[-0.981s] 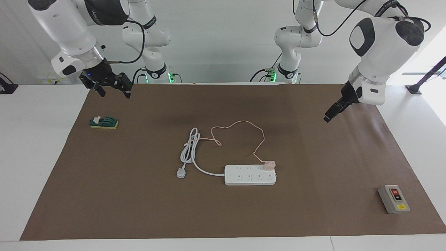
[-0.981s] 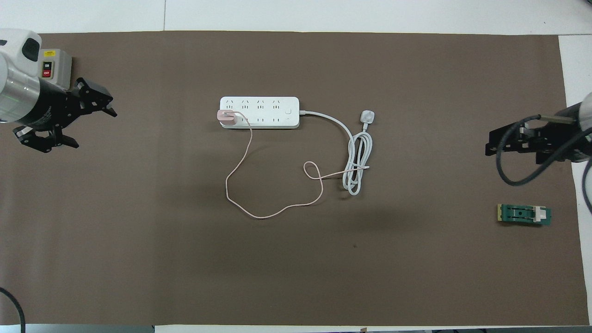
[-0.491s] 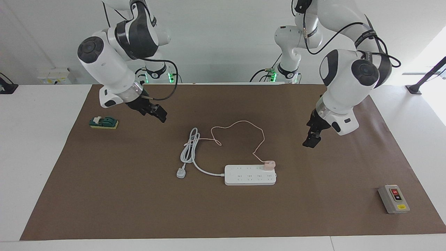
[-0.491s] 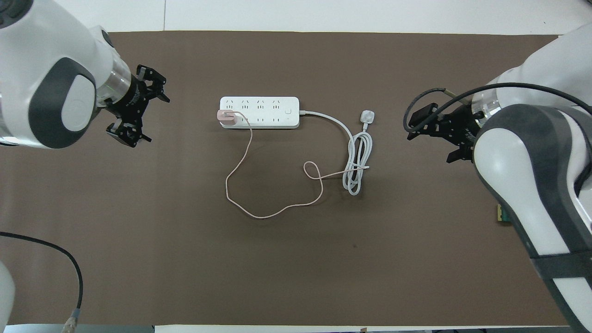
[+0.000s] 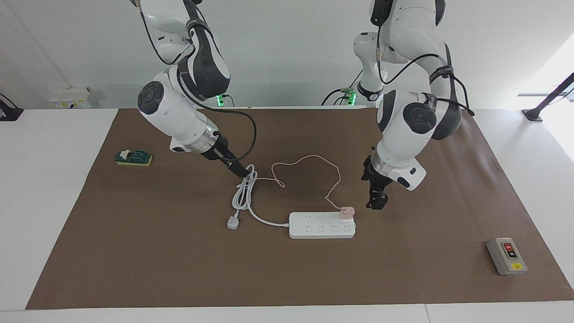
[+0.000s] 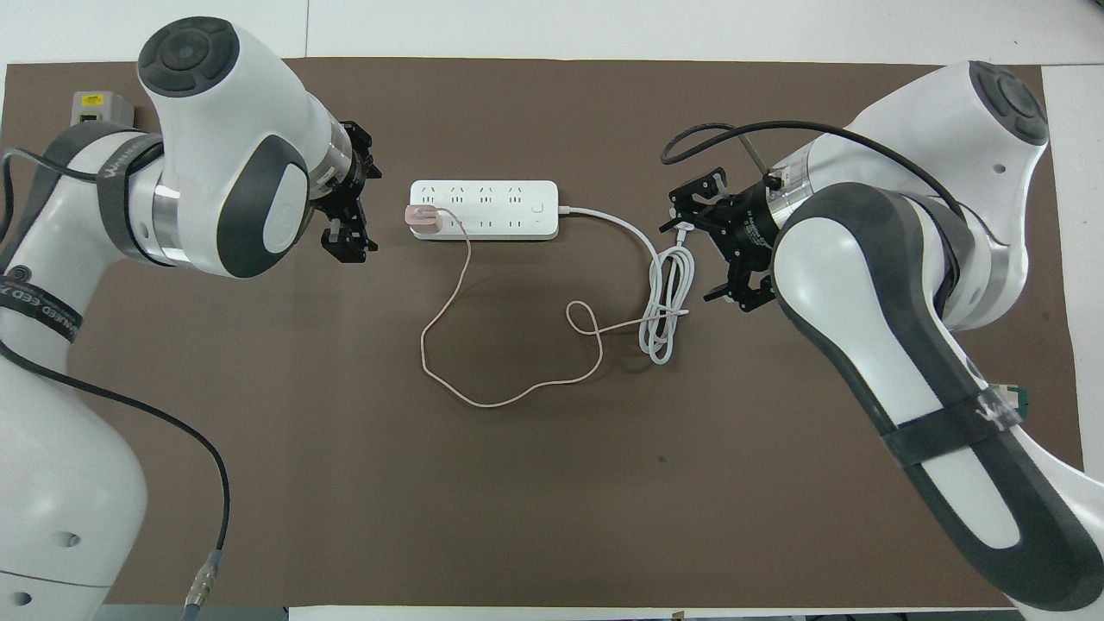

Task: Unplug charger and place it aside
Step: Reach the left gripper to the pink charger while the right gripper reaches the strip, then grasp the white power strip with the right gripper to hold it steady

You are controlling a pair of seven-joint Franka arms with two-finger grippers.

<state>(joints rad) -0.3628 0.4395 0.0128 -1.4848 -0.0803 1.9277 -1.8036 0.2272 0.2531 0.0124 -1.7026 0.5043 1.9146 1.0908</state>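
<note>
Nothing is done yet: the charger (image 5: 346, 211) sits plugged into the power strip (image 5: 322, 225). My left hand (image 5: 376, 202) hovers beside it, spread wide; my right hand (image 6: 720, 248), also wide, hangs over the white cord (image 5: 242, 193).

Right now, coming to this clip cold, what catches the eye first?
Two white arms lean in over the brown mat. Mid-mat lies the white power strip with the pink charger still plugged in at its end toward the left arm. The open left hand hangs beside the charger; the open right hand is over the coiled white cord.
</note>
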